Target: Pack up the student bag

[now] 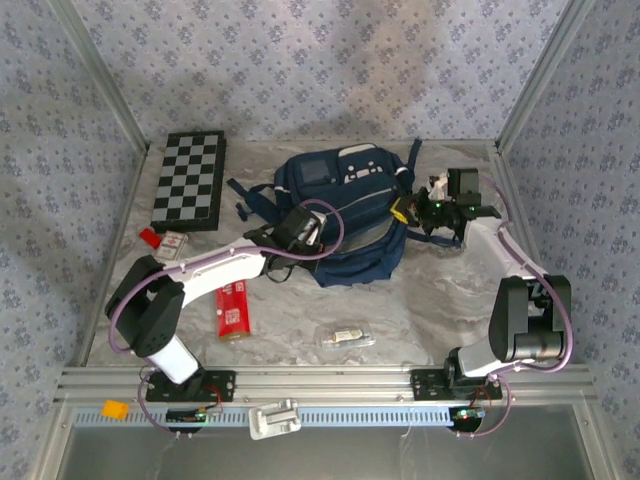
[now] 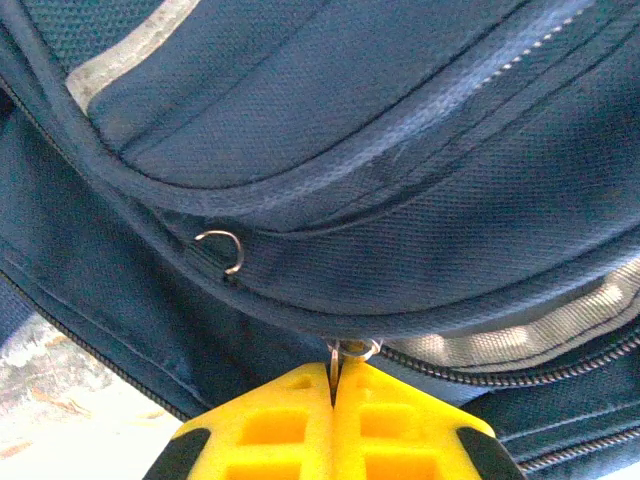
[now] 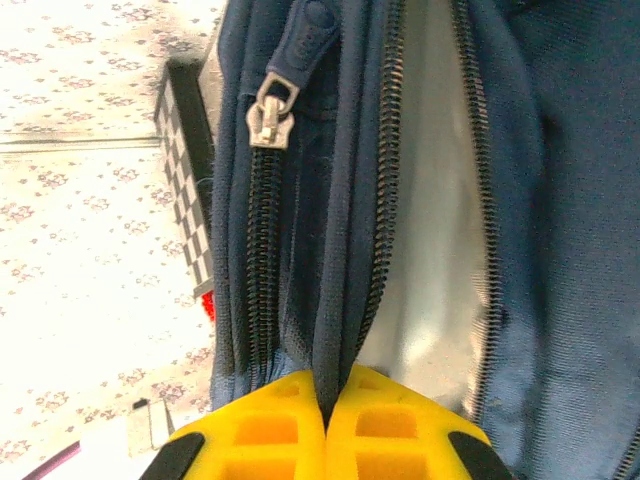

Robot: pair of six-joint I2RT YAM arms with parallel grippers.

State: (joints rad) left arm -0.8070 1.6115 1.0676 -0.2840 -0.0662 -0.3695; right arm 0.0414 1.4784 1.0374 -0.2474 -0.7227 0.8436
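The bag lies centre-top of the counter and looks soft and floppy. My left jaws pinch its zip ring; my right jaws clamp the opening's fabric edge, both good holds.

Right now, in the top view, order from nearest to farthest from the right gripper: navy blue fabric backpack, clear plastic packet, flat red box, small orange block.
1. navy blue fabric backpack, pinched by the right gripper
2. clear plastic packet, front centre
3. flat red box, front left
4. small orange block, front rail, far left
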